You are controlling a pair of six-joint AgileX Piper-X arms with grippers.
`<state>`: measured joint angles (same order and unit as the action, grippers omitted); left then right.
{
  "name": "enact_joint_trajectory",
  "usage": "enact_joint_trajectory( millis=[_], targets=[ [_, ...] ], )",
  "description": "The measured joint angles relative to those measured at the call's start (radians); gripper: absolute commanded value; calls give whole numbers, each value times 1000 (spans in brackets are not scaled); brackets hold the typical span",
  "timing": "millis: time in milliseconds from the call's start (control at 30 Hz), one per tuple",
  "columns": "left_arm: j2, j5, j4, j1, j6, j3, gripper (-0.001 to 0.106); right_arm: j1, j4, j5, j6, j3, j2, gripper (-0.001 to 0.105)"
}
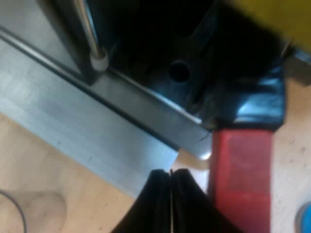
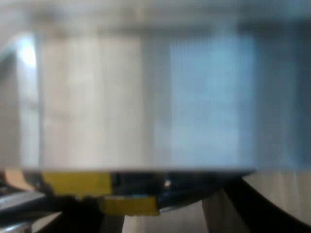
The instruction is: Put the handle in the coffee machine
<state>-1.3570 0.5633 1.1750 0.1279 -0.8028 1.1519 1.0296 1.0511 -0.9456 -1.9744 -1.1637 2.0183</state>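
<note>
The holder's handle lies at the espresso machine's metal front edge. Its red end points toward me and its dark glossy part runs into the black recess under the machine. My left gripper is shut with nothing in it, fingertips pressed together just beside the red end, over the wooden table. My right gripper hangs very close to a brushed metal face of the machine. A yellow-marked dark part sits just below that face.
A thin steam wand with a white tip hangs down beside the recess. A small blue thing lies on the wooden table beyond the red end. Something yellow looms above the handle's dark part.
</note>
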Motion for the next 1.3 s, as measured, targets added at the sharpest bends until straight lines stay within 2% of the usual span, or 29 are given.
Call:
enact_joint_trajectory(
  millis=[367,600,733,800,933,1100,1200,1300],
  targets=[
    [110,46,0,0,-17,-141,1,2,0,-13,-3,3,0,40],
    [143,76,0,-5,-20,-184,1,2,2,-25,-3,4,0,40],
    [143,79,-4,-62,-30,-185,1,2,5,-35,-3,5,0,40],
    [143,57,-14,-93,-39,-185,1,5,7,-41,0,5,0,40],
    [143,35,-41,-168,-92,-185,1,10,14,-75,-3,11,0,40],
    [143,35,-54,-185,-106,-185,1,24,-5,-119,-18,19,-11,48],
    [143,35,-54,-185,-109,-185,1,42,-72,-115,9,53,-57,49],
    [143,35,-54,-187,-111,-187,1,60,-144,-116,74,104,-112,49]
  ],
)
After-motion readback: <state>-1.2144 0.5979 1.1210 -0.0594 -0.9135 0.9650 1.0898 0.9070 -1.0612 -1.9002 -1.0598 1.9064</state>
